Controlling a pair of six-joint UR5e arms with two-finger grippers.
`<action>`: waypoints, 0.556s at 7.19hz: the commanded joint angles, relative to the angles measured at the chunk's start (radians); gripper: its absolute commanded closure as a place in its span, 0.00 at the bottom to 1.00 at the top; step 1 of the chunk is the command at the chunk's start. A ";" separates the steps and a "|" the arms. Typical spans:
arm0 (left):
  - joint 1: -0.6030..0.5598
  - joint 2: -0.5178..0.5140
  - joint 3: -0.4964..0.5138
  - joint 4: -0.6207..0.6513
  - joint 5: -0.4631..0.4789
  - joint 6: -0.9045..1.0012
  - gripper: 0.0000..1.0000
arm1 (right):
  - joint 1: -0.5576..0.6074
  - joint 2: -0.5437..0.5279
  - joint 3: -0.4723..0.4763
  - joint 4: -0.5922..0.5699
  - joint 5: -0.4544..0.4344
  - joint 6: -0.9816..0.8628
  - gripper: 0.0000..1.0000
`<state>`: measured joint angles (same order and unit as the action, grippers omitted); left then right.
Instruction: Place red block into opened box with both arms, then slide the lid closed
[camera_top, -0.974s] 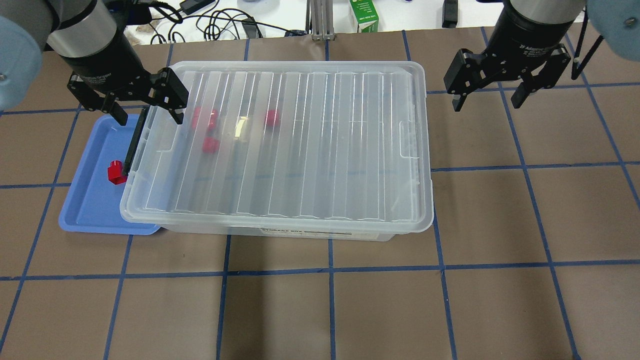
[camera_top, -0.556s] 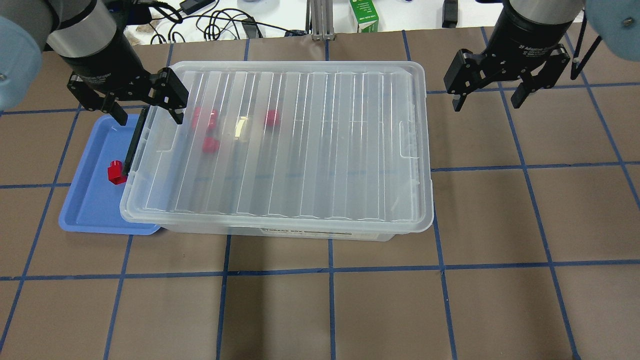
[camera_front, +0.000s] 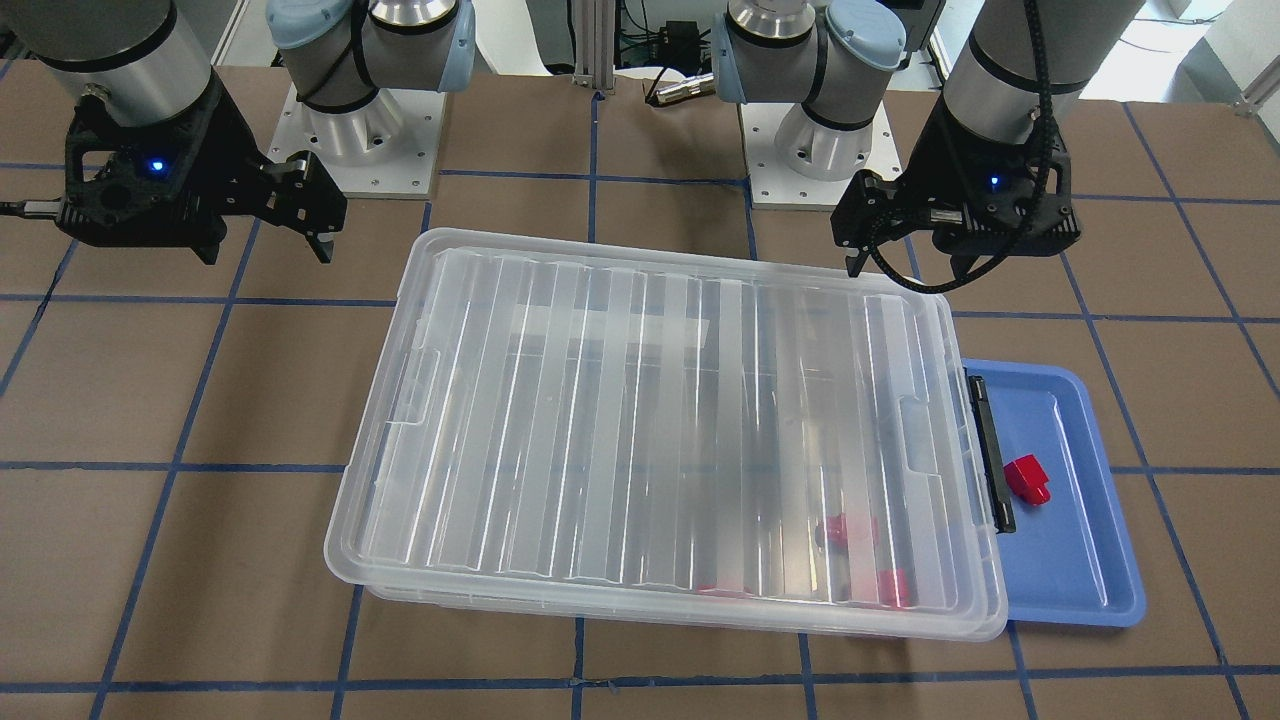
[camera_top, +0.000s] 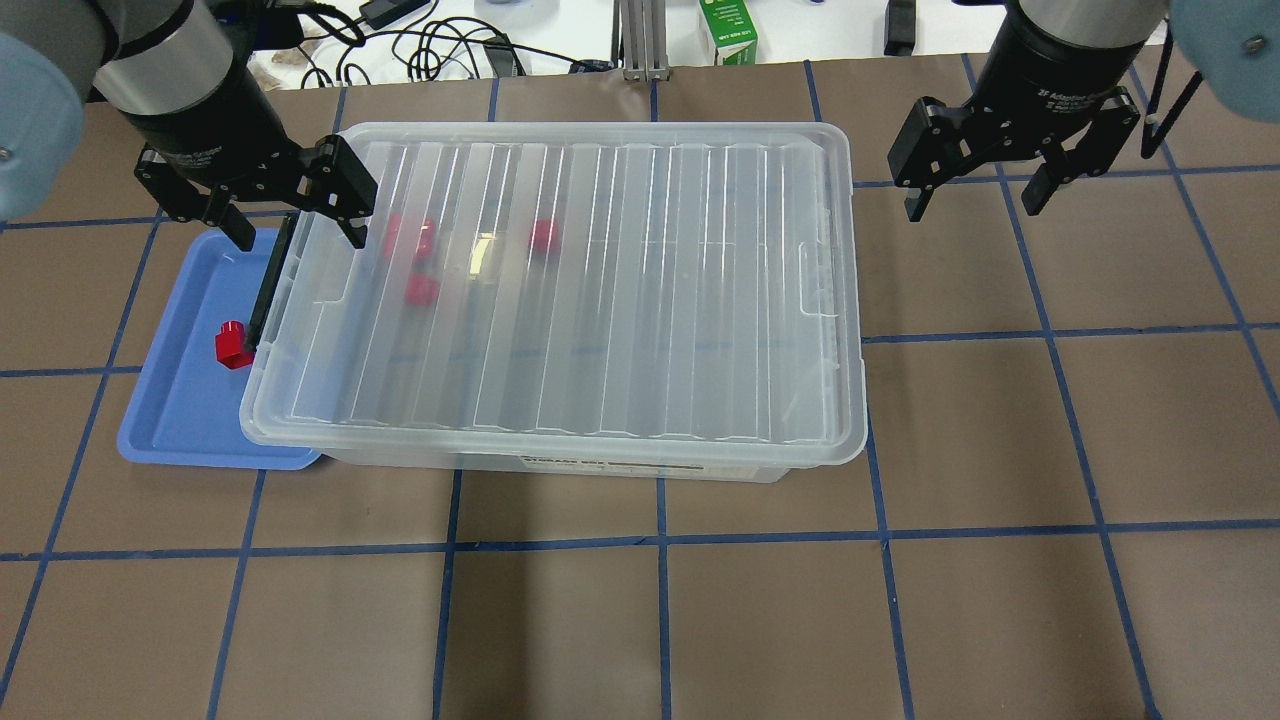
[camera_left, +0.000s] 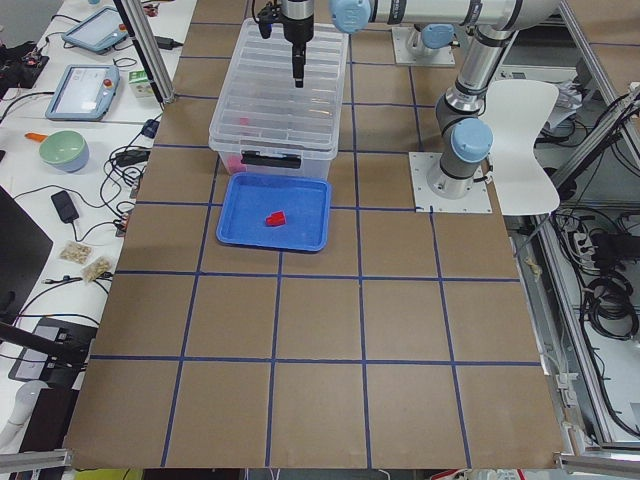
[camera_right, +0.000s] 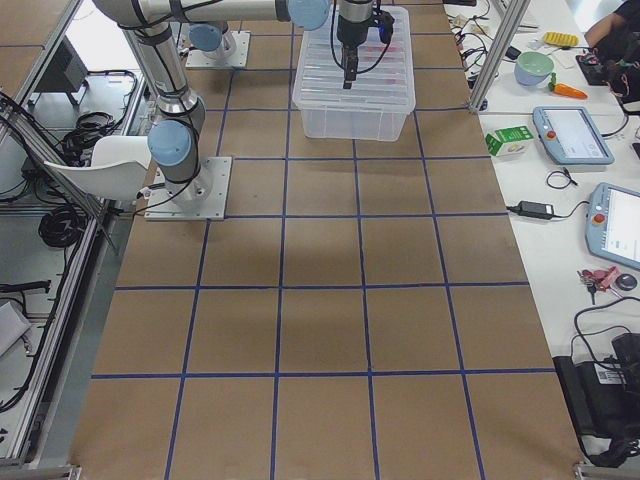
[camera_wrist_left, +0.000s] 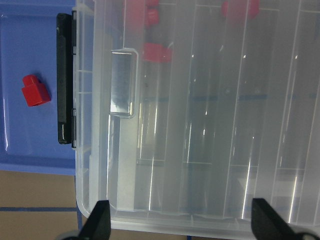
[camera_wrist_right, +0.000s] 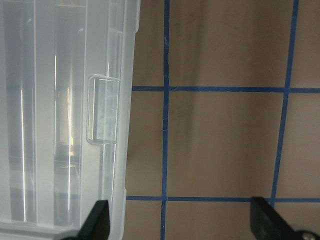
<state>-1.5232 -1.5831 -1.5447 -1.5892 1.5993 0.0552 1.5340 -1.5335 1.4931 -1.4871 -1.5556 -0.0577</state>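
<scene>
The clear box (camera_top: 560, 462) lies under the ribbed lid (camera_top: 600, 290), which covers nearly all of it. Only the black bar (camera_top: 266, 290) shows at the box's left end. Three red blocks (camera_top: 421, 290) show blurred through the lid. Another red block (camera_top: 232, 345) lies on the blue tray (camera_top: 175, 400), also seen in the left wrist view (camera_wrist_left: 36, 90). My left gripper (camera_top: 298, 228) hovers open over the lid's left end, empty. My right gripper (camera_top: 975, 205) hangs open over bare table, just right of the lid (camera_wrist_right: 65, 125).
The blue tray (camera_front: 1075, 560) stands beside the box's left end. Cables and a green carton (camera_top: 727, 30) sit beyond the table's far edge. Brown table with blue grid tape (camera_top: 660, 620) stretches in front of the box.
</scene>
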 joint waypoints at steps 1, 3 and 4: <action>0.000 0.000 0.000 0.000 0.001 0.000 0.00 | 0.000 0.009 0.010 -0.004 0.003 0.005 0.00; 0.000 -0.002 0.000 0.000 -0.001 0.000 0.00 | 0.002 0.033 0.056 -0.024 0.022 0.004 0.00; 0.000 -0.002 0.000 0.000 -0.001 0.000 0.00 | 0.003 0.042 0.068 -0.056 0.020 0.004 0.00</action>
<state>-1.5232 -1.5844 -1.5447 -1.5892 1.5986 0.0552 1.5358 -1.5024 1.5422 -1.5132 -1.5370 -0.0530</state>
